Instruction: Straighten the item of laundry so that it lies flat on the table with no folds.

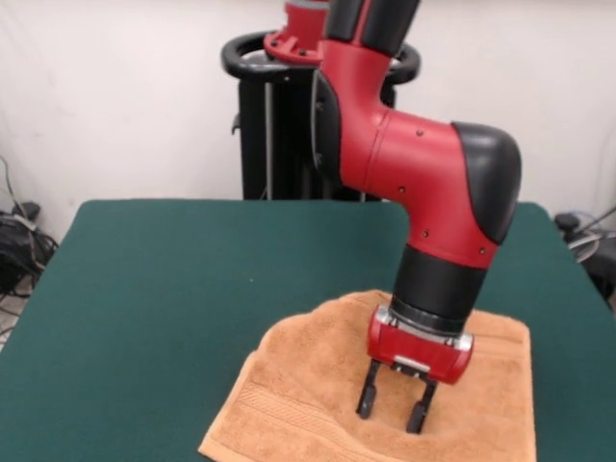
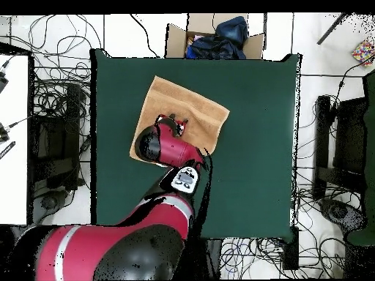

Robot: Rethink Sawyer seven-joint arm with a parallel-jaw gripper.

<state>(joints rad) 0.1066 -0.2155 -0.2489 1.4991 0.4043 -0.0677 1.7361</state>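
Front view is showing the spread tool [image 1: 395, 409] down on the soft, limp orange-tan terry towel [image 1: 308, 385], best pinched at a ridge.

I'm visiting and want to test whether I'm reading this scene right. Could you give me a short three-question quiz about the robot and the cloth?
1. True or false: the towel already lies perfectly flat on the table.
2. The gripper is: A) far above the table, B) down on the towel with its fingers apart, C) off to the side on bare green felt.
3. In the overhead view, what stands just beyond the table's top edge?

Key
1. False: a rounded ridge of cloth rises beside the gripper.
2. B.
3. A cardboard box with dark fabric inside.
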